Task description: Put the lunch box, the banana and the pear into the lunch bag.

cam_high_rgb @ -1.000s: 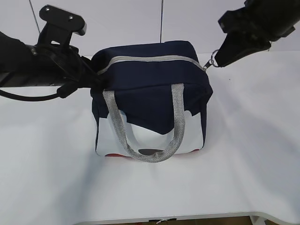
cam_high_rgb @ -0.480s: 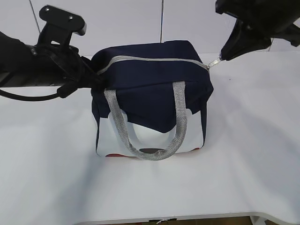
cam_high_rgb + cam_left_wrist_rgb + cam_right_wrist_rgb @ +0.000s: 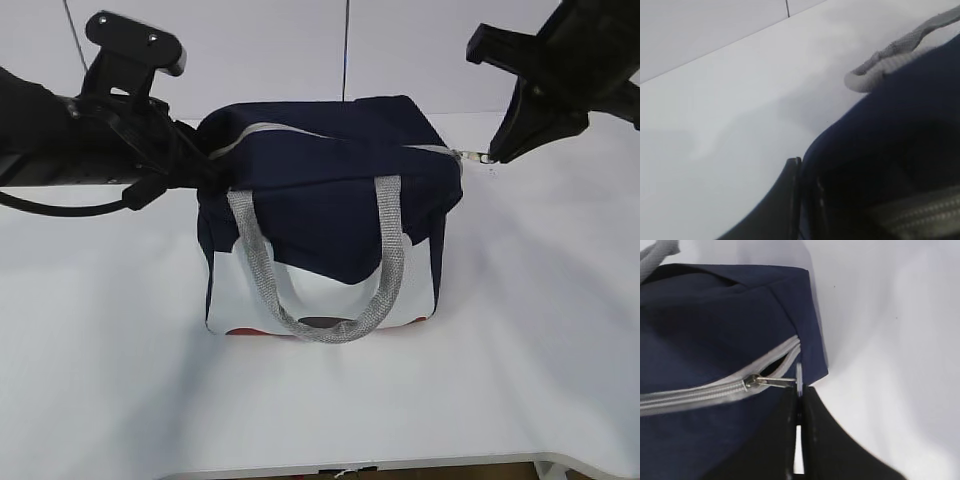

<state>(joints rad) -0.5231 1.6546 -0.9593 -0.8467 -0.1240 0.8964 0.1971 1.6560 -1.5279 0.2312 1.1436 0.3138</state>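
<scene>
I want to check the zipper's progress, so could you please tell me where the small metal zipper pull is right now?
The small metal zipper pull sits at the right end of the navy-blue fabric lunch bag in the exterior view, pinched in the right gripper.

No readable txt or labels anywhere.

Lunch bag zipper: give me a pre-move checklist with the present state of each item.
1. Right gripper shut on the zipper pull: ok.
2. Left gripper shut on the lunch bag at its left end, bracing it: ok.
3. Zipper closed behind the slider: ok.
4. Zipper closed to its end: not ok, a short gap shows ahead of the slider.
5. Handles clear of the zipper line: ok, they hang down the front.
6. Lunch box, banana and pear inside: cannot tell, none is in view.
</scene>
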